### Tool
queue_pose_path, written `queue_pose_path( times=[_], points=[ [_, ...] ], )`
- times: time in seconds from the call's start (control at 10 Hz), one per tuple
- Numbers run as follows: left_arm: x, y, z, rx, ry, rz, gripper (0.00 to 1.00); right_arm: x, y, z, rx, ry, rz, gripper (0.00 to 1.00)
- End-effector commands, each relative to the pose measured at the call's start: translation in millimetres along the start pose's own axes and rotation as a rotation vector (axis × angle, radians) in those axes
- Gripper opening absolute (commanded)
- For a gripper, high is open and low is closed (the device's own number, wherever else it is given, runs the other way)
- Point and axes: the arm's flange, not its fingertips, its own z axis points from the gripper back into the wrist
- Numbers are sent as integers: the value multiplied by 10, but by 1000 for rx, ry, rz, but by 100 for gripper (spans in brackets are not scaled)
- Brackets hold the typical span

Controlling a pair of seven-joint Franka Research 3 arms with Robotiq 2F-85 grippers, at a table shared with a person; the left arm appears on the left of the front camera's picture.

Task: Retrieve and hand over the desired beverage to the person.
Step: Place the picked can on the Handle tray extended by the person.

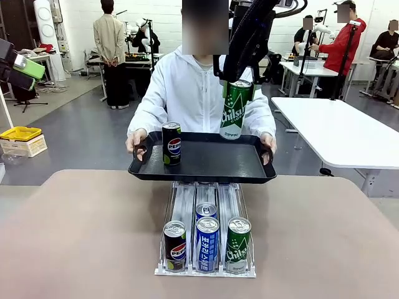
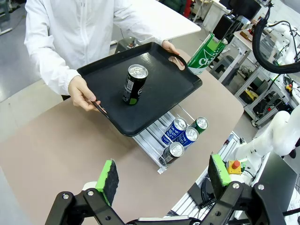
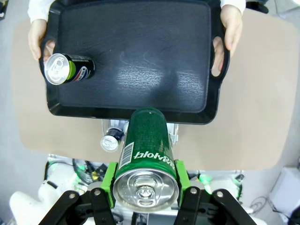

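Note:
The person (image 1: 202, 87) in a white hooded jacket holds a black tray (image 1: 206, 163) with both hands over the table's far edge. A black Pepsi can (image 1: 171, 143) stands upright on the tray's left part. My right gripper (image 1: 237, 85) is shut on a green Chilsung can (image 1: 235, 109), which hangs tilted above the tray's right half. From above, the green can (image 3: 146, 157) sits between the green pads over the tray's near rim (image 3: 140, 115). My left gripper (image 2: 164, 180) stands open and empty, high over the table's near side.
A clear can rack (image 1: 206, 240) on the table holds a black Pepsi can (image 1: 175, 246), two blue cans (image 1: 207, 240) and a green can (image 1: 237, 244) at its front. White tables (image 1: 340, 128) and other people stand behind.

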Motion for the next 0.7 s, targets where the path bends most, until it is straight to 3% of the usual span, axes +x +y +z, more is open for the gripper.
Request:
queue_pose_path(
  times=[0.0,0.3,0.6],
  points=[
    [9,9,-1,-21,-9,-8,100,273,-36,52,-13,42,15,58],
    [9,9,-1,-21,-9,-8,100,573,24,-69,-51,19,63,58],
    [9,9,-1,-21,-9,-8,100,1030,57,-291,-60,109,85,58]
  ],
)
